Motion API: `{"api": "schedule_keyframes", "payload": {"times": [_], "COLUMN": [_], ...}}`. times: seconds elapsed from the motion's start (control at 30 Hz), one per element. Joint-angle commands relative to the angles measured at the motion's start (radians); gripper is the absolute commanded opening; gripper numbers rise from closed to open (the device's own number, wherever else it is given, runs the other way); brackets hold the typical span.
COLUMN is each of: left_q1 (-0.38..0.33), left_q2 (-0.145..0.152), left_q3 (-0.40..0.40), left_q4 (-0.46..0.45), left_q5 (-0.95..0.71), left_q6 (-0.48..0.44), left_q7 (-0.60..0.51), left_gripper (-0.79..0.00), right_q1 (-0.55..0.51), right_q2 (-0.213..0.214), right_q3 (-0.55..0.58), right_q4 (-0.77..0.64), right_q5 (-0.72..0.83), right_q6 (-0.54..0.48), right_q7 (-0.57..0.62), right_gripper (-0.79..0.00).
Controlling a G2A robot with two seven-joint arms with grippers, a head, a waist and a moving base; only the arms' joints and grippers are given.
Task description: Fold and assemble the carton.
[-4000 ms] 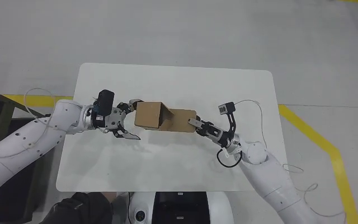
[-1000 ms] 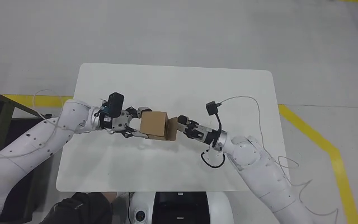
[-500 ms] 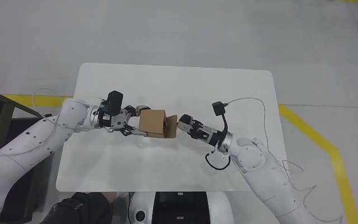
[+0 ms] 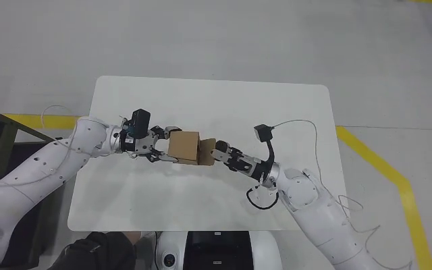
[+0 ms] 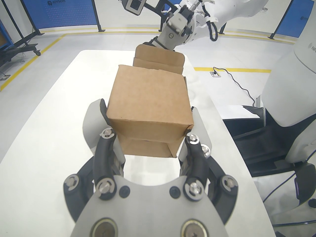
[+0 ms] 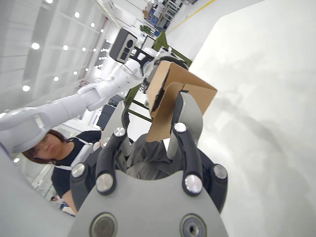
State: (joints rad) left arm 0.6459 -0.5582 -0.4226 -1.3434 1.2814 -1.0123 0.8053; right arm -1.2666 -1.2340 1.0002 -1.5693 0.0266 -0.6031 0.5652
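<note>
Already the carton (image 4: 185,147) stands as a squared-up box over the middle of the table (image 4: 216,101), so the body looks erected; whether it rests on the table or hangs just above it I cannot tell. The left jaws are clamped on the carton's near end, one finger (image 5: 95,122) pressed to each side wall. At the carton's opposite end a rounded flap (image 5: 160,57) stands up beyond the body and is not yet folded shut. The right jaws stand apart around this flap, with one finger (image 6: 188,109) lying against its face and the other just clear of it. What seems left, then, is to push that flap down over the open end, tuck it in, and see to any other loose panels on the carton, which these views do not let me count. Compared with four seconds ago, the carton is much shorter. Then a flat panel stretched away from the body toward the right arm (image 4: 304,196), and the right jaws sat at its far tip. Now that panel is bent up against the body, the right jaws have come in close beside the carton, and the whole carton has shifted slightly.
</note>
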Motion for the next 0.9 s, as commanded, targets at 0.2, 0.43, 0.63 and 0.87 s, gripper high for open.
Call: {"api": "schedule_keyframes", "payload": {"times": [0.2,0.43,0.63,0.87], "left_q1": [0.006,0.012,0.018,0.028], "left_q2": [-0.010,-0.015,-0.014,-0.012], "left_q3": [-0.011,-0.023,-0.034,-0.046], "left_q4": [0.009,0.005,-0.001,-0.010], "left_q5": [0.003,0.014,0.023,0.022], "left_q6": [0.000,0.000,0.000,0.000], "left_q7": [-0.009,-0.003,0.002,0.002], "left_gripper": [-0.320,-0.314,-0.317,-0.317], "right_q1": [0.010,0.027,0.046,0.059], "right_q2": [0.002,-0.003,-0.010,-0.024], "right_q3": [0.002,-0.014,-0.037,-0.066], "right_q4": [0.039,0.082,0.122,0.166], "right_q5": [0.069,0.202,0.285,0.457], "right_q6": [0.016,0.042,0.058,0.051], "right_q7": [0.048,0.101,0.146,0.206], "right_gripper": [-0.548,-0.619,-0.637,-0.668]}}
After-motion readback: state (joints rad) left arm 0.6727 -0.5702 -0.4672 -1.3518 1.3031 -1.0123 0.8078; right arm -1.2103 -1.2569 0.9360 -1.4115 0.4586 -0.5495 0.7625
